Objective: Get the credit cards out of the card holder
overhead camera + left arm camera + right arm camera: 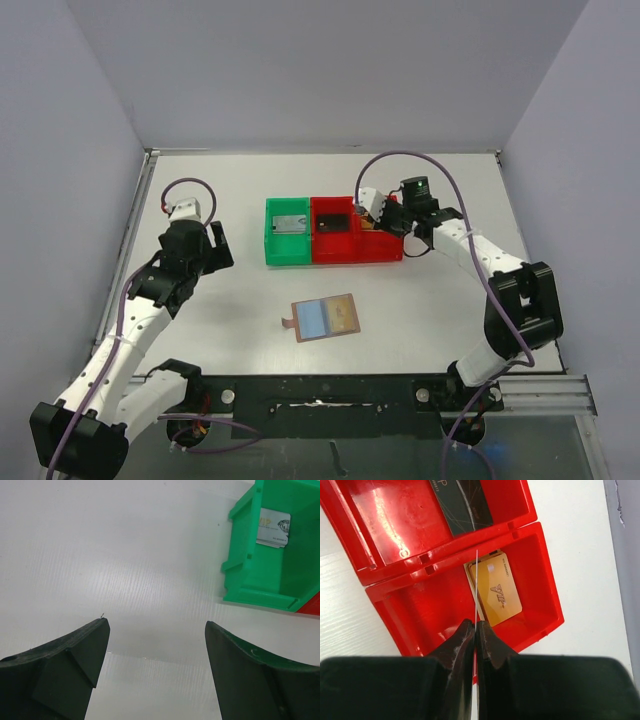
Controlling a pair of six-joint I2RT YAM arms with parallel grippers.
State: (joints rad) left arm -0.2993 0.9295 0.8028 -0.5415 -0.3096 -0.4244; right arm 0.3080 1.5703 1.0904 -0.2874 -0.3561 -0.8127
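Right fingers (460, 645) pinch a card (476, 580) edge-on above the red bin (410, 615), seemingly to drop it in; left fingers (65, 655) hang spread, idle.

Plain lavender-grey walls (300, 60) on three sides of a white table (250, 290) under soft even light

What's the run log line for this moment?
left tool: open near green bin | right tool: shut on card over red bin with gold card | card holder: open on table
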